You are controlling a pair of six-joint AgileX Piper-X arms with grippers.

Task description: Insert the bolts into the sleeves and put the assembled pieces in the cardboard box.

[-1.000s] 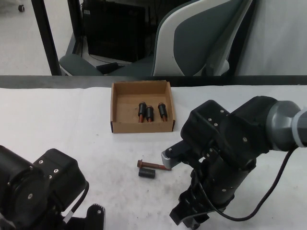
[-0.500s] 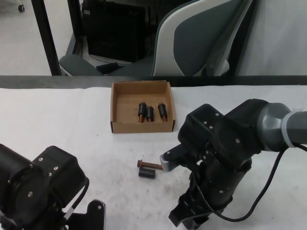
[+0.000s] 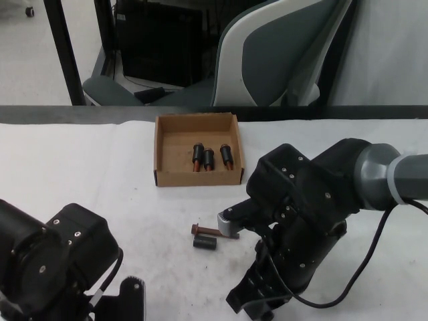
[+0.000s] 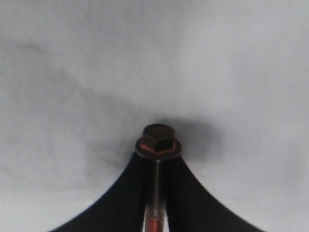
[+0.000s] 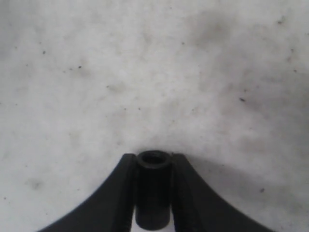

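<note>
My left gripper [image 4: 157, 162] is clamped narrowly on a dark hex-headed steel bolt with a copper-coloured thread [image 4: 158, 145]. The shank runs between the two black fingers [image 4: 120, 198] and the head sticks out just past their tips, over the white bench cover [image 3: 80, 167]. My right gripper [image 5: 153, 159] is closed just as tightly around a short black cylindrical sleeve [image 5: 153, 193], whose open bore faces away from the wrist.

The shallow brown cardboard box [image 3: 197, 177] sits at the far middle of the bench. Inside it, three assembled pieces [image 3: 208, 157] lie side by side towards its right half, each a black sleeve with a coppery end showing.

On my side of the box, well apart from its front wall, a second dark bolt [image 3: 206, 230] lies flat on the cover. Just beside it, a little farther from the box, lies a second black sleeve [image 3: 205, 243]. I cannot tell whether the two touch.

The right arm [image 3: 301, 214] stands nearer to me than the box and off to its right. The left arm [image 3: 53, 267] is nearer still, off to the box's left. A grey and white office chair [image 3: 281, 53] stands beyond the box, behind the bench.
</note>
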